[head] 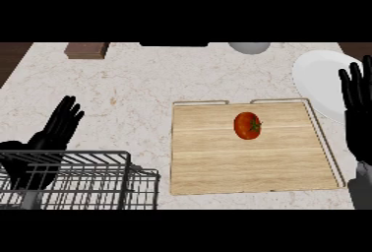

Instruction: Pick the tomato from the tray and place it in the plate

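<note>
A red round tomato (pixel 248 125) with a green stem lay on the pale wooden tray (pixel 218 167), toward its far half, and nothing touched it. Thin metal handles ran along the tray's far and right edges. The white round plate (pixel 320 81) sat just past the tray's right far corner. The black right hand (pixel 357 106) stood at the view's right edge, fingers straight and up, overlapping the plate. The black left hand (pixel 56 129) showed at the left, fingers straight, above a dark wire basket (pixel 80 179). A brown block (pixel 87 49) and a grey round object (pixel 249 47) sat at the speckled stone counter's (pixel 138 83) far edge.
</note>
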You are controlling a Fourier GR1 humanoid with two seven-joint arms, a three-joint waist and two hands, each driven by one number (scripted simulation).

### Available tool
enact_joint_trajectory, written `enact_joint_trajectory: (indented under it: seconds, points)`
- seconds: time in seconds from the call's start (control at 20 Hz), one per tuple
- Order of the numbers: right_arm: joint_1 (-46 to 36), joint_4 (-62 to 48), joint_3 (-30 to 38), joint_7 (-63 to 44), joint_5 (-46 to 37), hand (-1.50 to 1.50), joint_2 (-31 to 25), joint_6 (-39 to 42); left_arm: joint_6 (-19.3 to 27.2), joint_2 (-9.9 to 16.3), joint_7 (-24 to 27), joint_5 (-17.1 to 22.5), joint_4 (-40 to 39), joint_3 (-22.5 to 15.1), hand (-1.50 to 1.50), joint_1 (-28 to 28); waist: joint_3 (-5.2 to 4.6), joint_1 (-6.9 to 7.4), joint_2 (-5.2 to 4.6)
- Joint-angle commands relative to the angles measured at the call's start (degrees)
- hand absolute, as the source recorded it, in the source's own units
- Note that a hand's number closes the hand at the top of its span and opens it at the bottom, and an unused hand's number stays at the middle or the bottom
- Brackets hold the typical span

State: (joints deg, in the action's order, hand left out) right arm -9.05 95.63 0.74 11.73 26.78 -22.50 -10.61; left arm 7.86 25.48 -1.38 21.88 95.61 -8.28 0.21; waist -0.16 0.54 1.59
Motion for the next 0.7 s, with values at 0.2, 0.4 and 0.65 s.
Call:
enact_joint_trajectory:
  seconds: [0.2, 0.4, 0.65]
  points:
    - [-1.52, 3.29, 12.44, 4.8, 21.74, -1.5, 21.21, -8.8, 3.93, 6.97, 4.86, -11.38, -5.09, 2.63, 0.0, 2.9, 0.86, -1.56, -1.02]
    - [4.19, -0.43, 15.26, 9.61, 15.03, -1.5, 22.14, -29.7, 4.53, 7.9, 4.87, -14.11, -5.93, 1.13, 0.0, 5.6, 0.23, -1.5, -1.38]
    - [6.06, 8.76, 8.61, 23.38, 26.82, -1.5, 22.39, -43.63, 5.53, 6.3, 8.18, -15.47, -8.32, 0.95, 0.0, 6.45, 0.25, -1.34, -0.9]
